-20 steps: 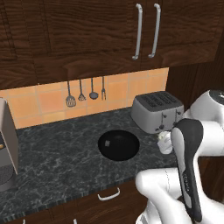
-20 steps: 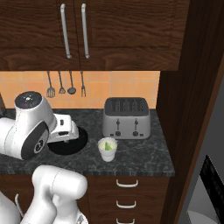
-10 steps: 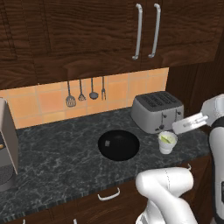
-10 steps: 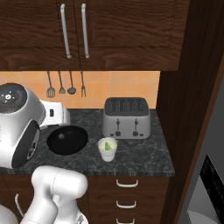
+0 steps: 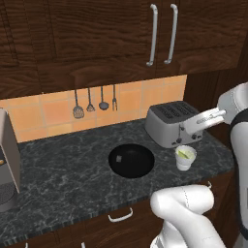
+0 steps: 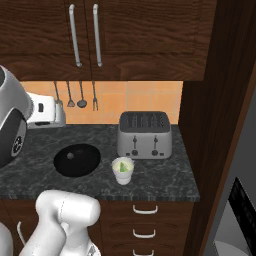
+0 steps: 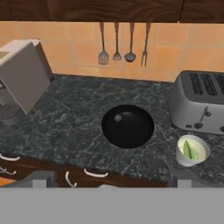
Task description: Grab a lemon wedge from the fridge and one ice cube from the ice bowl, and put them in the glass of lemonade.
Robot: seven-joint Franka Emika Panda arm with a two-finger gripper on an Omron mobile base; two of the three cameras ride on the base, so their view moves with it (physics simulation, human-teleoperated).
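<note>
The glass of lemonade (image 5: 185, 158) (image 6: 123, 171) (image 7: 192, 151) stands on the dark counter in front of the toaster, with the yellow-green lemon wedge (image 7: 188, 149) (image 6: 122, 165) lying in it. To its left sits the black ice bowl (image 5: 131, 160) (image 6: 77, 160) (image 7: 127, 126), with one small ice cube (image 7: 117, 117) inside. My gripper (image 7: 109, 181) hangs above the counter's front edge, looking down on the bowl, jaws wide open and empty. A strip of the light-grey fridge (image 6: 236, 220) shows at the lower right.
A silver toaster (image 5: 172, 124) (image 6: 144, 134) (image 7: 200, 103) stands behind the glass. A grey coffee machine (image 5: 7, 164) (image 7: 22, 78) is at the counter's left end. Utensils (image 7: 117, 43) hang on the tiled wall under dark wood cabinets (image 5: 145, 29). A tall wood panel (image 6: 220, 100) closes the right side.
The arm has swung up and back from over the counter, uncovering the glass and bowl in both base views. The jaws stayed open. Bowl, glass and toaster have not moved.
</note>
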